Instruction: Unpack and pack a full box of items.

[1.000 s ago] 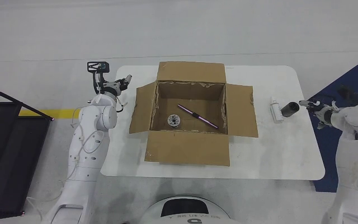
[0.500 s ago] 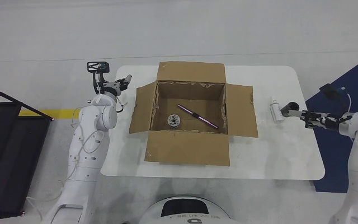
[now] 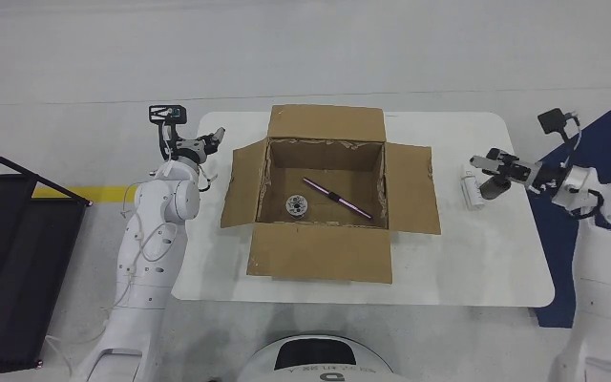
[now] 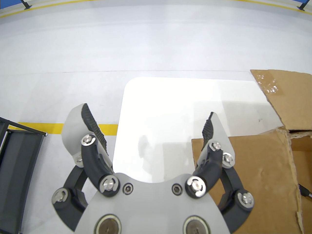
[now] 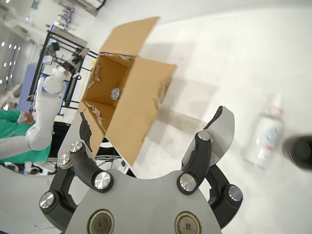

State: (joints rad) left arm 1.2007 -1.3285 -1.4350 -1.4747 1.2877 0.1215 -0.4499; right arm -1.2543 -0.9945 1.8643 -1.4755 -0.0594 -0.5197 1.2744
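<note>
Box (image 3: 320, 253) open on the counter (image 3: 477, 258), pen (image 3: 336, 199) and round part (image 3: 298, 204) inside — unpacking likely part done, left end effector (image 4: 148, 120) and right end effector (image 5: 152, 113) both released, empty, bottle (image 5: 267, 140) and dark tube (image 5: 298, 151) beside the right; next, reach in for the pen.

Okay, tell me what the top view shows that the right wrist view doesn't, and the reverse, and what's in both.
Top view, not right wrist: the purple pen lying in the cardboard box, and the full outline of the table.
Right wrist, not top: the right pincer up close, its ridged pads spread with nothing between.
Both: the box with the round metal part inside, and the white bottle and dark cylinder on the table beside it.
</note>
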